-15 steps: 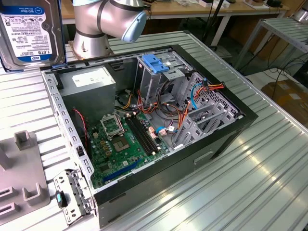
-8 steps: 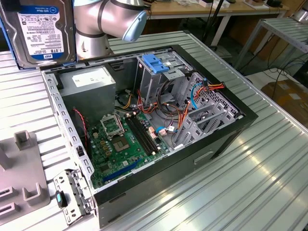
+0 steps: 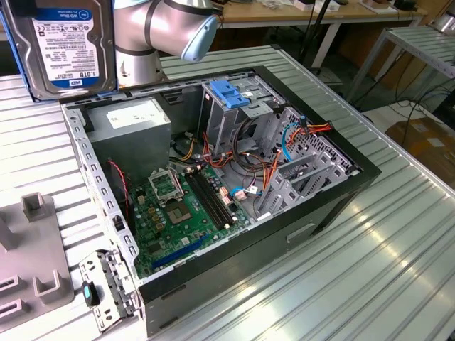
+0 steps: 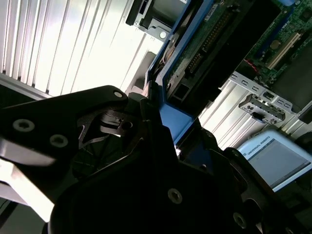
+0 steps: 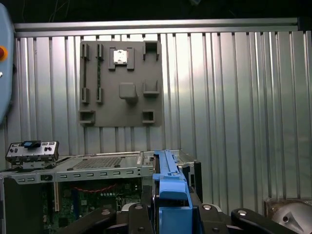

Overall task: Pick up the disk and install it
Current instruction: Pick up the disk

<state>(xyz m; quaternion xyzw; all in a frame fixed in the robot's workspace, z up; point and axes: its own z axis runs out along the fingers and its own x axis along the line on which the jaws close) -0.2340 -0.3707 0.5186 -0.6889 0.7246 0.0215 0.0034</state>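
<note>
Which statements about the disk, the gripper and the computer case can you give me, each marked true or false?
1. The gripper holds the disk. True.
2. The disk sits installed in the computer case. False: it is held up in the air.
3. The case is open, with the motherboard showing. True.
4. The grey fixture plate lies inside the case. False: it lies on the table beside the case.

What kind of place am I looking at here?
Probably a robotics lab or workshop: a robot arm, its hand gripping a disk, an open computer case on a ribbed metal table, and workbenches behind.
</note>
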